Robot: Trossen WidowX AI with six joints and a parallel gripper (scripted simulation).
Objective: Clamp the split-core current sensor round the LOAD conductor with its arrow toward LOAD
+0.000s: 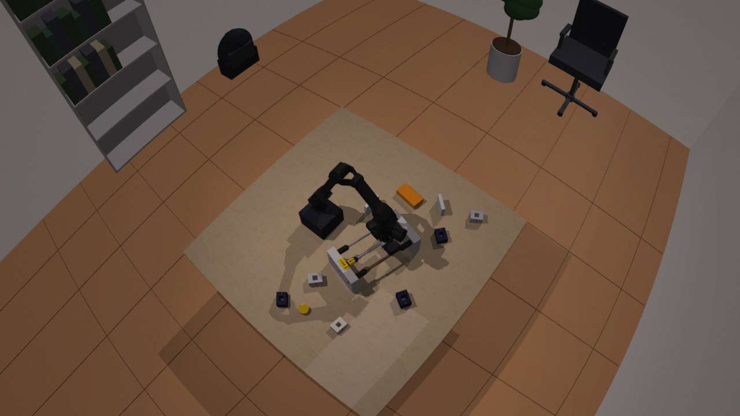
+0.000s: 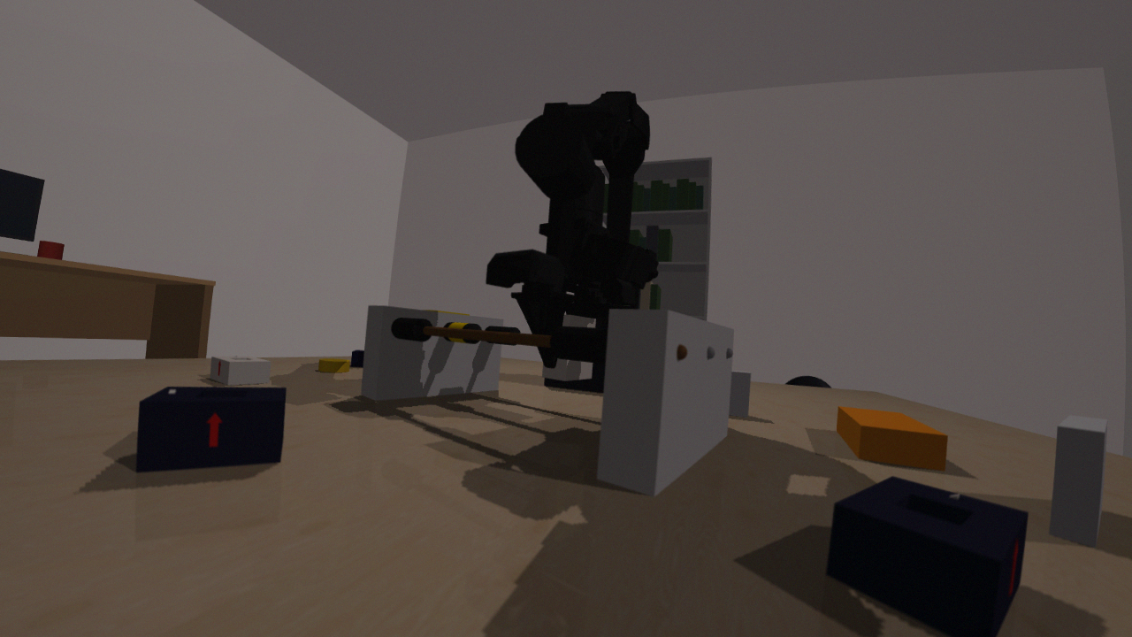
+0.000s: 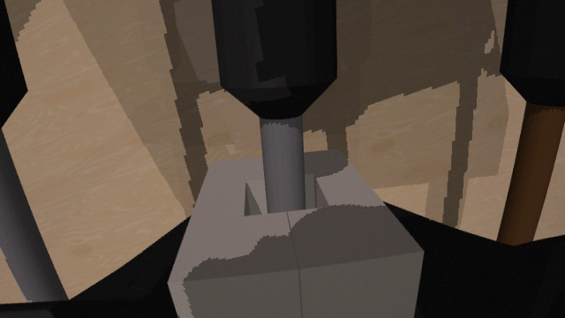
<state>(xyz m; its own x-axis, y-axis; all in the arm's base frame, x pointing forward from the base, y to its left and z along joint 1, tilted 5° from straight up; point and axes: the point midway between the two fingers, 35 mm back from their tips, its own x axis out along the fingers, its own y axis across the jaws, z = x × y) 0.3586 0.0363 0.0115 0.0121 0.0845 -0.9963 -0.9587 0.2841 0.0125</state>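
Observation:
The pale grey split-core sensor [image 3: 247, 291] is round the middle grey conductor [image 3: 283, 168] [image 1: 368, 252], which passes through its window. Only a hairline seam shows between its two halves in the wrist view. My gripper [image 3: 281, 212] [image 2: 566, 349] is shut on the sensor, with one black finger against each side. The yellow LOAD marker [image 1: 343, 263] sits on top of the near end block [image 1: 354, 282], with a yellow band on the middle conductor's sleeve there. The sensor's arrow and any latch are hidden from these views.
A brown conductor [image 3: 527, 177] [image 2: 490, 335] and another grey one [image 3: 26, 230] run on either side. The far end block [image 1: 414, 241] [image 2: 672, 411] stands close to the gripper. Dark blocks [image 1: 403, 299] [image 2: 211, 443], white blocks [image 1: 476, 217] and an orange block [image 1: 409, 195] [image 2: 890, 437] lie around.

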